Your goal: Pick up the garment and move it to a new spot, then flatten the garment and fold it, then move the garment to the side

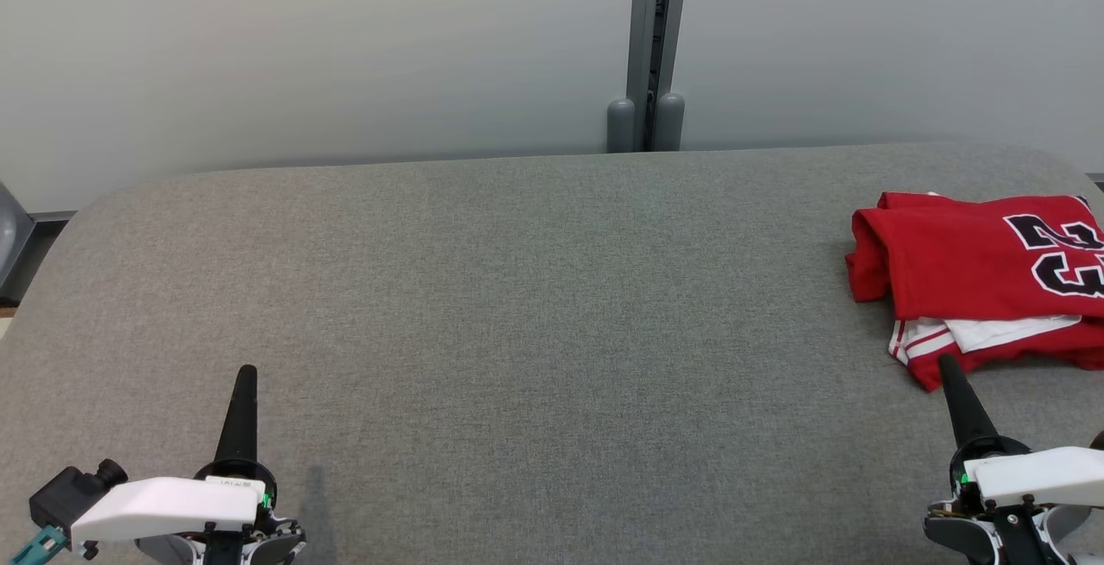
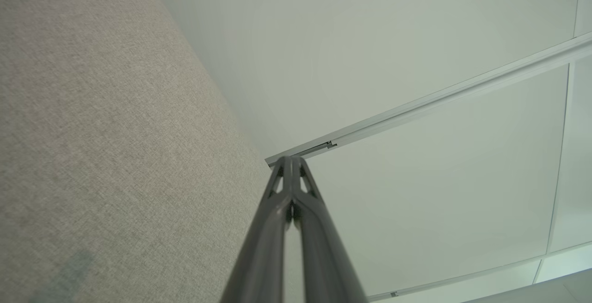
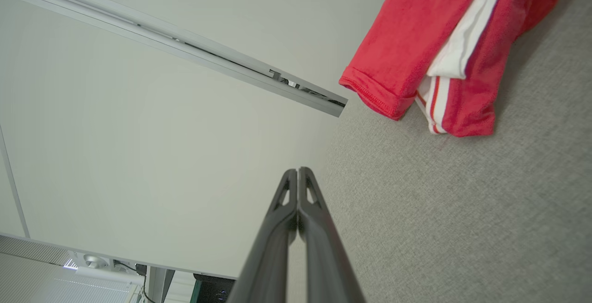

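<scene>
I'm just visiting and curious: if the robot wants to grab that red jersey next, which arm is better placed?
Right. The right arm has its shut, empty jaws pointing toward the red jersey, just short of its near edge. The left arm sits across the grey table, far from it.

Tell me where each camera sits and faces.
Head view: on the head, looking forward and down over the grey table; red garment far right; left gripper and right gripper at the bottom.
Left wrist view: along its shut fingers, past the table edge to the wall.
Right wrist view: along its shut fingers, garment ahead.
Shared: head and right wrist views both show the garment.
</scene>
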Robot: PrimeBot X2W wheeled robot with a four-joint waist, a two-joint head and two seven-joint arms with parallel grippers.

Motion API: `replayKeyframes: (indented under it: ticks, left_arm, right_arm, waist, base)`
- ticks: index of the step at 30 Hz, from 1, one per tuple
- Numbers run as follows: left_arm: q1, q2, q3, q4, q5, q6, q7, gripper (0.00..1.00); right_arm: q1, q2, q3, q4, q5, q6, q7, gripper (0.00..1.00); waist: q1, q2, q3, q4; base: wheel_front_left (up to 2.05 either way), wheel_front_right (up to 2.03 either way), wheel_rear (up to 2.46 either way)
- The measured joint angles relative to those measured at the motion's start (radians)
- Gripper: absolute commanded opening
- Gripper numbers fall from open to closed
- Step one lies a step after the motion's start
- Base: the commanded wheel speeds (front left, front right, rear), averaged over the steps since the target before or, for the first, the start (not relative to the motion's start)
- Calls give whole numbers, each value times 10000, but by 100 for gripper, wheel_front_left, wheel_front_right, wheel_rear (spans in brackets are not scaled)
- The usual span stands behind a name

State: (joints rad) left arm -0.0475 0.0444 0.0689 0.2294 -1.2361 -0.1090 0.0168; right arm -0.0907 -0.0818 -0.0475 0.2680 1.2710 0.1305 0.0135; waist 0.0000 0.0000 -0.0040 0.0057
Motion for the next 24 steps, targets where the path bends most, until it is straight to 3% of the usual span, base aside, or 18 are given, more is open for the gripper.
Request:
replayKeyframes:
  ticks: [24]
  left_arm:
    - [-253,15,232,90,-1965,-102,522,0]
  right_arm:
    - [-43,171,-357,-111,1781,0,520,0]
  waist:
    - [0,0,34,-28]
  base:
    - [0,0,0]
